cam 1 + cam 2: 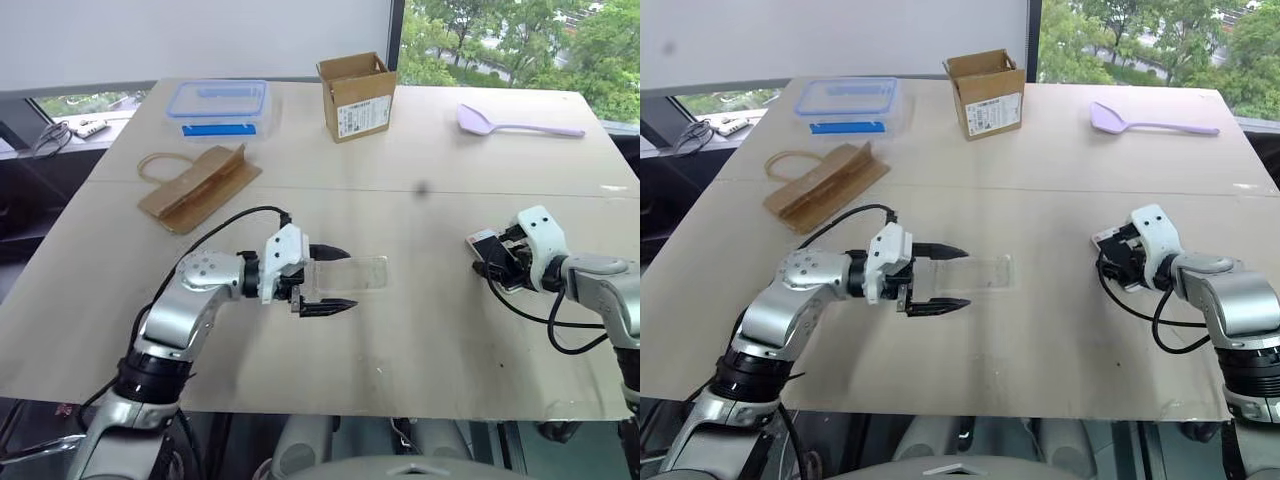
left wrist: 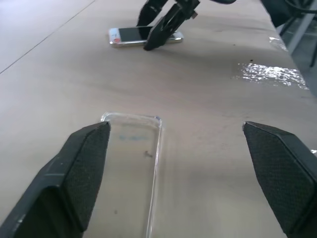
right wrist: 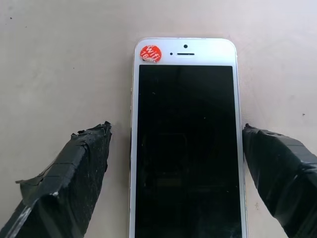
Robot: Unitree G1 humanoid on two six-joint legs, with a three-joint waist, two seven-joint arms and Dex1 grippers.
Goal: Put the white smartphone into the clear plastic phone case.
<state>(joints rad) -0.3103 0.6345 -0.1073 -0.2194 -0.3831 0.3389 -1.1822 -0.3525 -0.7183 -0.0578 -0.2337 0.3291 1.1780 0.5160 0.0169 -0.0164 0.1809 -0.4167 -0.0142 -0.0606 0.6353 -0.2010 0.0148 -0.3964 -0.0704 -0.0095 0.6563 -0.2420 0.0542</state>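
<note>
Right gripper [image 3: 176, 183] spread, straddled white smartphone [image 3: 185, 144] flat on table [image 1: 420, 330] | left gripper [image 2: 176, 183] spread over clear plastic phone case [image 2: 131, 173], nothing held | advised: centre on long edges, close gently, lift level.

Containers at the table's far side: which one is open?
The cardboard box, flaps up and open on top. The blue-lidded food box to its left has its lid on.

Left claw [image 1: 325, 280], right claw [image 3: 178, 173] wide apart.
</note>
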